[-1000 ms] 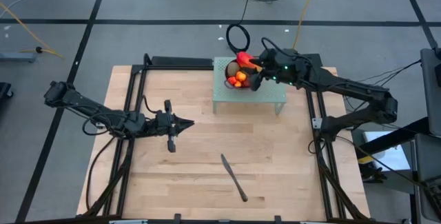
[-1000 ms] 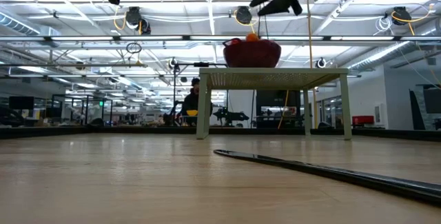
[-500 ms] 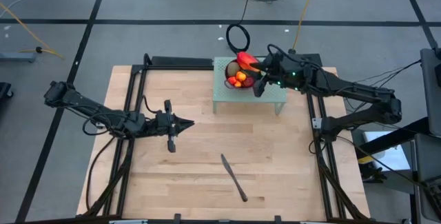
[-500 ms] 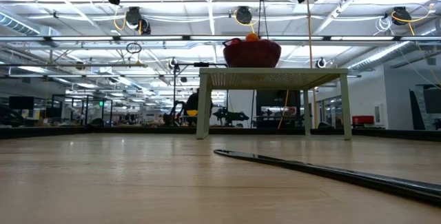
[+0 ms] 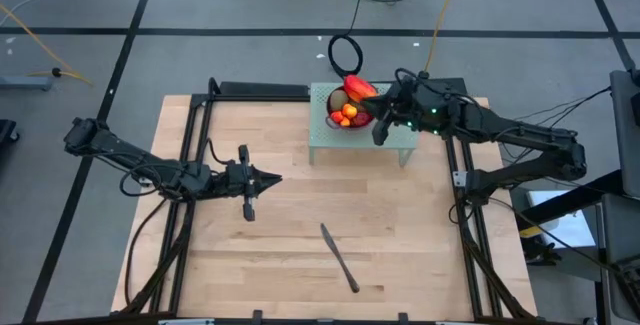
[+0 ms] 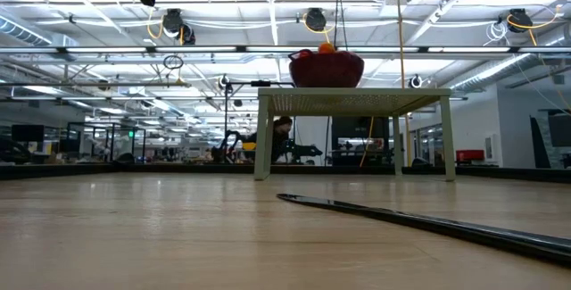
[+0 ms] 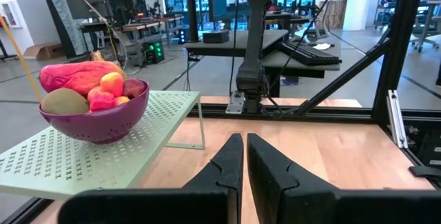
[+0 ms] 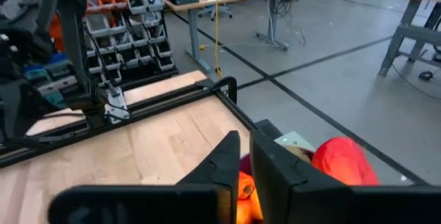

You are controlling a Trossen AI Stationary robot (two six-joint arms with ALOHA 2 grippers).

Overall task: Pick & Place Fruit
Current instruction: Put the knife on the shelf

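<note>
- My right gripper (image 5: 381, 130) hangs over the green perforated stand (image 5: 395, 145), its fingers (image 8: 272, 172) pressed together with nothing between them that I can see.
- The fruit sits heaped in the purple bowl (image 7: 96, 124), just beside and below that gripper, toward the left arm's side.
- My left gripper (image 5: 272, 178) waits high over the wooden table (image 5: 270, 265), well apart from the bowl, its fingers likewise shut and holding nothing.
- The mango (image 7: 79, 78) lies on top of the heap: I judge it the heaviest piece, smooth and likely to slip, so I would take it across its narrow middle.
- The kiwi (image 7: 63, 101) looks firm and dull-skinned, so it should grip well, pinched across its short axis.
- The small orange-red pieces (image 5: 347, 113) seem light and round, apt to roll or squirt out of the jaws; I would close gently from straight above.
- The knife (image 5: 339, 257) lies on the table, far from both grippers.
- I can read no brand, label or writing anywhere.
</note>
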